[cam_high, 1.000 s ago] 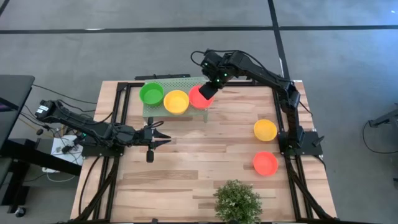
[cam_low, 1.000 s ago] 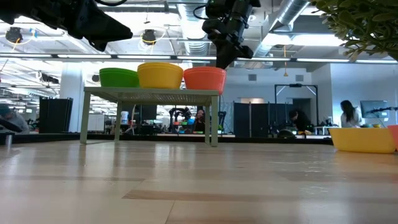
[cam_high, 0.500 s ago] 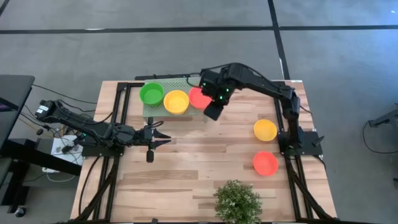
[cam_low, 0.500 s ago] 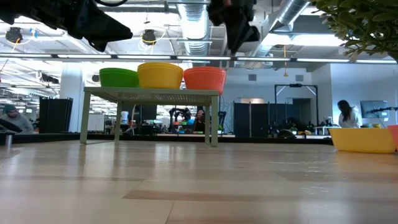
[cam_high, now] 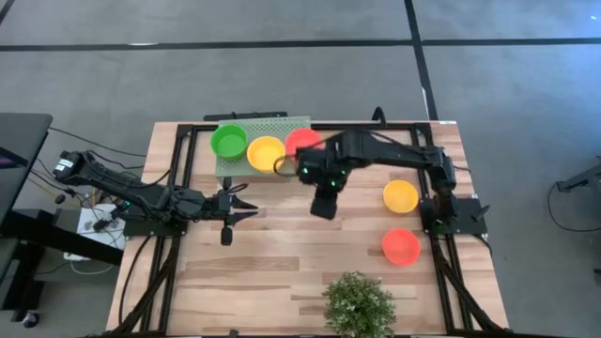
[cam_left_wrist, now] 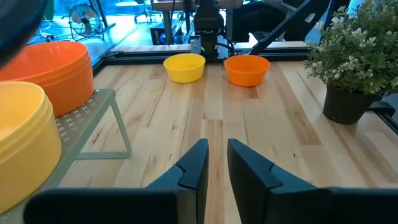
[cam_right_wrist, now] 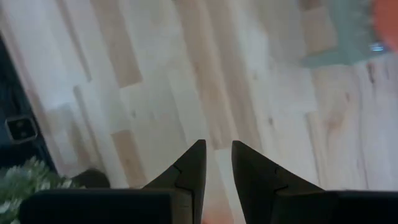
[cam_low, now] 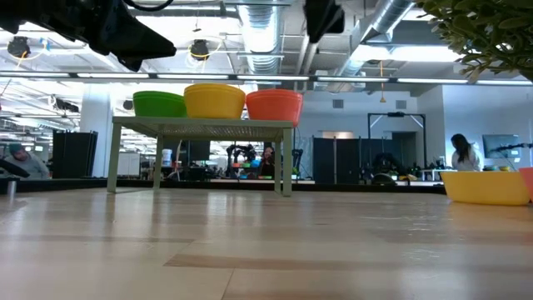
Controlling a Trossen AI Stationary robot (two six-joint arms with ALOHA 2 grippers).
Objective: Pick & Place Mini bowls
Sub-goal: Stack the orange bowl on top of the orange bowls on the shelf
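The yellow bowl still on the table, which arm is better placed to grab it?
Probably the right: the yellow bowl sits on that side, with the right gripper empty mid-table. The left gripper waits farther away.

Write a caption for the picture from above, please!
Three mini bowls sit on the pale green stand, two more wait on the table, right gripper empty above it.

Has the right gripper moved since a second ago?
Yes. In the high view the right gripper has left the red bowl on the stand, heading toward the table's middle.
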